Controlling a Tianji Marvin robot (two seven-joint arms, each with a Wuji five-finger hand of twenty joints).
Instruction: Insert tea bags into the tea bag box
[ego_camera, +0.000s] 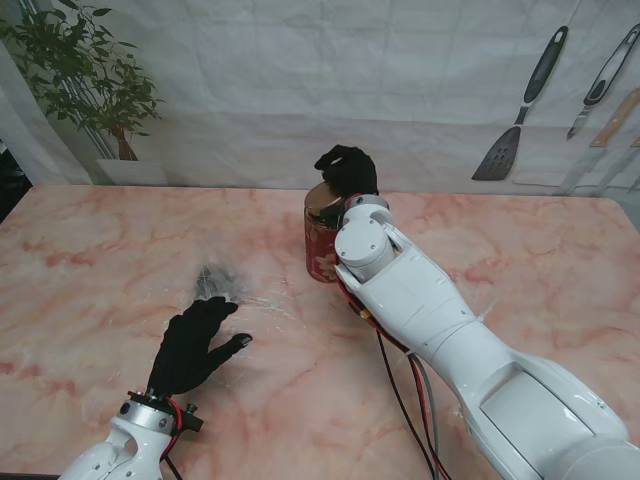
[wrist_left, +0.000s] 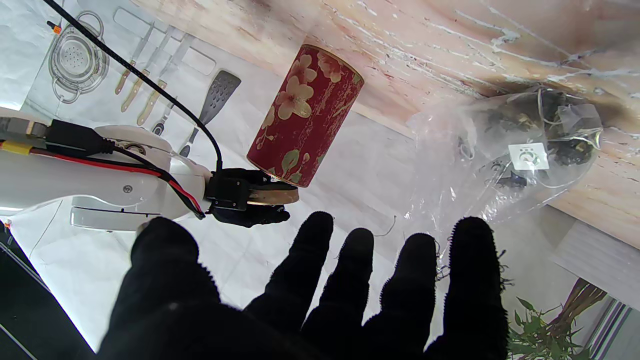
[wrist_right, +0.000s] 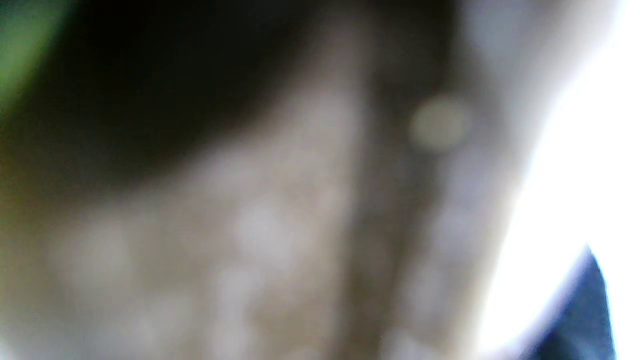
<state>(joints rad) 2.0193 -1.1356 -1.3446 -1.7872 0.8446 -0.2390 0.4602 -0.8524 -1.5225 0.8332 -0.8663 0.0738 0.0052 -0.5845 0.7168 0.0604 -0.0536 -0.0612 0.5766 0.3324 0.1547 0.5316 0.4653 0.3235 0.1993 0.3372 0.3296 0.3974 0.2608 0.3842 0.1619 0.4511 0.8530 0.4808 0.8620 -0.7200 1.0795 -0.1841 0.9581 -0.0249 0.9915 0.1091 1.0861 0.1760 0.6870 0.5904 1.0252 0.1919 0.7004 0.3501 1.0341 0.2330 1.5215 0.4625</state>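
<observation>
Stand view: my left hand (ego_camera: 195, 345) lies low over the marble table (ego_camera: 90, 270), fingers spread, holding nothing. The clear plastic bag of tea bags (ego_camera: 215, 282) sits just past my fingertips at about 12 o'clock, touching or nearly touching, can't tell which. The red floral tea tin (ego_camera: 322, 240) stands upright, well apart from my left hand at roughly 2 o'clock. My right hand (ego_camera: 348, 170) is on top of the tin, fingers curled over its lid end; from here I read it as gripping the lid or rim, but my own forearm hides much of it.

Left wrist view: fingers (wrist_left: 470, 280) fanned out, empty. The bag (wrist_left: 515, 155) lies crumpled just ahead of the ring and little fingers, dark tea bags and a white label inside. The tin (wrist_left: 305, 115) has its long axis vertical to the table, with my right hand (wrist_left: 250, 200) clamped on its top end.

Right wrist view: all blur, too close, nothing usable.

Judgement: the left hand is the nearer one to the bag, so the pick is a short reach straight ahead; then carry toward 2 o'clock, and the tin's mouth must be free first.
</observation>
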